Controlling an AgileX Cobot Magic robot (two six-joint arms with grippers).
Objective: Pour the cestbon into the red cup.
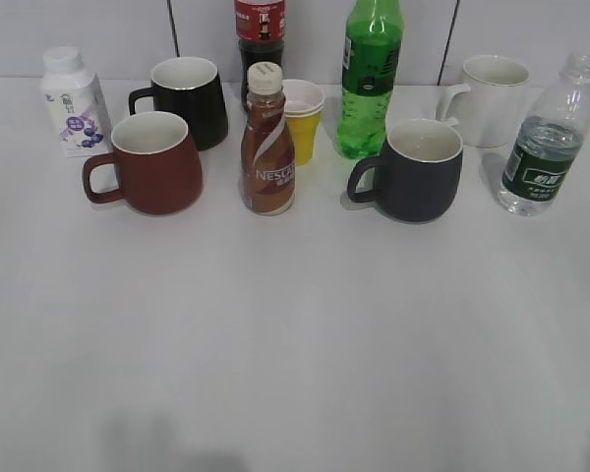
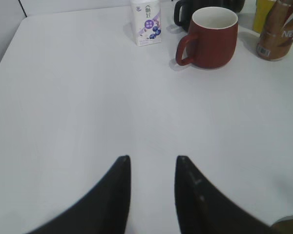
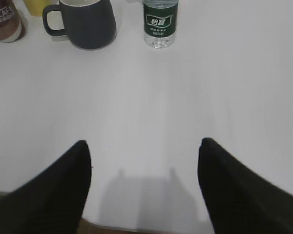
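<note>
The cestbon point(image 1: 548, 147), a clear ribbed bottle with a dark green label and no cap, stands upright at the far right; it also shows in the right wrist view point(image 3: 160, 23). The red cup point(image 1: 155, 163) stands upright at the left with its handle to the left; it also shows in the left wrist view point(image 2: 212, 38). My left gripper point(image 2: 152, 159) is open and empty over bare table, well short of the red cup. My right gripper point(image 3: 144, 144) is wide open and empty near the table's front edge, well short of the cestbon. Neither gripper shows in the exterior view.
In the back row stand a white milk bottle point(image 1: 72, 101), a black mug point(image 1: 190, 101), yellow stacked cups point(image 1: 303, 120), a cola bottle point(image 1: 261, 34), a green soda bottle point(image 1: 370, 79) and a white mug; in the front row stand a brown Nescafe bottle and a dark grey mug point(image 1: 419, 169).
</note>
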